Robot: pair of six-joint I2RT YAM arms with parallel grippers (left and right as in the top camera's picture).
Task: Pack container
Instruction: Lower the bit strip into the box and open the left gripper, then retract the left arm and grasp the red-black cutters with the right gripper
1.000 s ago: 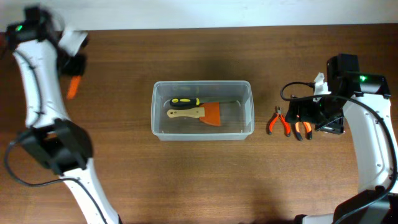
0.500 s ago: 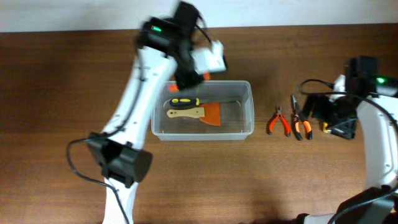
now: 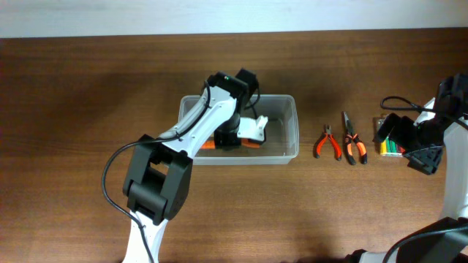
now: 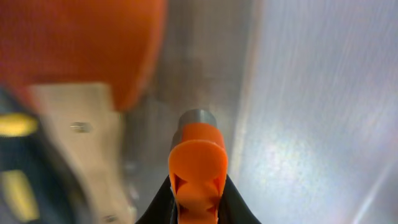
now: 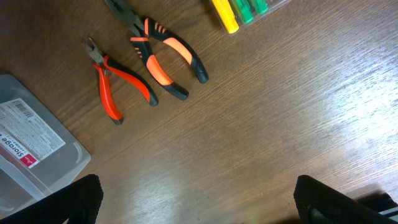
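Clear container (image 3: 287,117) sits at the table's centre. The left gripper (image 4: 198,198) is down inside it, jaws pinching an orange tool (image 4: 198,158) held level over the floor; whether it touches I cannot tell. The risk, as I judge it, starts there: released at this angle, the tool could bounce or end up leaning on the scraper (image 4: 87,56) at 1 o'clock of it, or against the yellow-and-black screwdriver (image 4: 12,155) at 12 o'clock. On lifting out, the fingers could catch a thin wall and drag the light bin across the wood. Farther off, at 3 o'clock of the bin, lie red pliers (image 3: 327,142) and orange pliers (image 3: 352,146), with the right gripper (image 5: 199,208) beyond them, jaws spread and empty. The bin is see-through and rectangular, with rounded corners, a raised rim, glossy walls and a printed label near one corner.
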